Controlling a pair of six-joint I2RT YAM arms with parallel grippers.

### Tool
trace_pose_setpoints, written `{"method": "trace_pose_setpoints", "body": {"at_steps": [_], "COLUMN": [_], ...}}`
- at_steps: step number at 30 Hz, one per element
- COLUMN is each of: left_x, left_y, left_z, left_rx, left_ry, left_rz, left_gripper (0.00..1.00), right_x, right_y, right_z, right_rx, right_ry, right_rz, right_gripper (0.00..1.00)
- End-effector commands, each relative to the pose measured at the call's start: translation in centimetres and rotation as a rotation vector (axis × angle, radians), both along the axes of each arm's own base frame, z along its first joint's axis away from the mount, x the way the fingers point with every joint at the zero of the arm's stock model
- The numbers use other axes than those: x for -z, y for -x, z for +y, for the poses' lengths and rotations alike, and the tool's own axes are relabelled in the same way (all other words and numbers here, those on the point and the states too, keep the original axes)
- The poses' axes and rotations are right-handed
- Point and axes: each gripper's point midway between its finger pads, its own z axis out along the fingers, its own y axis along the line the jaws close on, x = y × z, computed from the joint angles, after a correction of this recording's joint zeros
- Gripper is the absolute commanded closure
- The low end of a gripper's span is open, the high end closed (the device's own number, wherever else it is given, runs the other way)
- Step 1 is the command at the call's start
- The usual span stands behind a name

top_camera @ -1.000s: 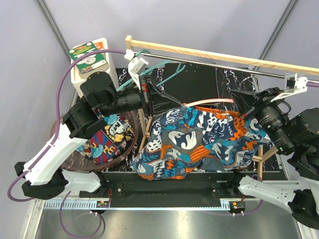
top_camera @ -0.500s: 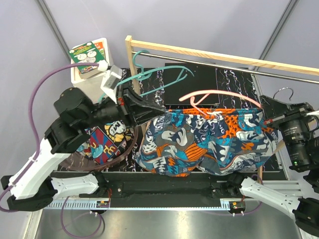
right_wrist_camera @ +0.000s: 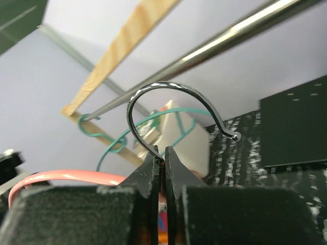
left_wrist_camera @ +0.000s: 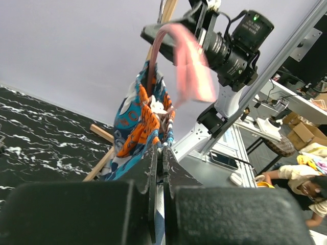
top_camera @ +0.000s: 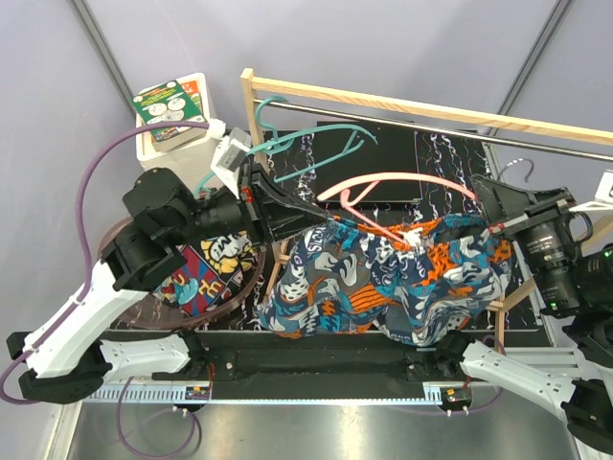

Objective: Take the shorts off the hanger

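The left tool (top_camera: 308,213) is closed on the edge of the teal, orange and white shorts (top_camera: 383,278), which hang bunched from the pink hanger (top_camera: 393,180) above the black desk (top_camera: 450,153), between the two arms. The right tool (top_camera: 484,192) is clamped on the hanger's metal hook (right_wrist_camera: 173,94), near the metal rail (right_wrist_camera: 225,38). The comic-print shorts (top_camera: 206,273) lie at the left, beneath the left arm.

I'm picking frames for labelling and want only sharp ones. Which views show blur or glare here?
Left wrist: the pink hanger is smeared, and the left gripper, close to the lens, is soft and dark. Right wrist: the chrome hook is crisp with bright highlights, the right gripper below it soft. Top external: sharp and evenly lit, the print on the shorts readable.
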Motion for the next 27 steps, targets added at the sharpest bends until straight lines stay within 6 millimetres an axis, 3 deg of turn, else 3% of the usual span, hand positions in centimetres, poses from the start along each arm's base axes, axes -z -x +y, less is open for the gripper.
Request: {"method": "trace_pose_setpoints", "body": {"at_steps": [1, 2, 6, 17, 21, 27], "left_x": [-1.6, -1.5, -1.8, -2.5, -1.6, -0.1], "left_y": [0.4, 0.3, 0.4, 1.2, 0.9, -0.1], "left_z": [-1.1, -1.5, -1.8, -0.3, 0.2, -1.7], "left_rx": [0.046, 0.052, 0.059, 0.048, 0.016, 0.039], "left_ry": [0.054, 0.051, 0.053, 0.034, -0.018, -0.036], "left_rz": [-0.026, -0.018, -0.024, -0.077, -0.104, -0.046], "left_gripper": [1.0, 1.0, 1.0, 1.0, 1.0, 1.0], "right_x": [-5.3, -5.9, -7.8, -7.1, -9.2, -12.3], "right_y": [1.0, 1.1, 1.7, 1.7, 2.5, 2.8], "right_z": [4.3, 5.6, 7.4, 5.5, 4.7, 6.4], "right_rx": [-0.21, -0.26, -0.351, -0.281, -0.294, -0.373], "right_ry": [-0.139, -0.146, -0.15, -0.172, -0.236, -0.298], "right_rz": [-0.138, -0.159, -0.2, -0.195, -0.237, -0.269], "right_gripper": [1.0, 1.0, 1.0, 1.0, 1.0, 1.0]}}
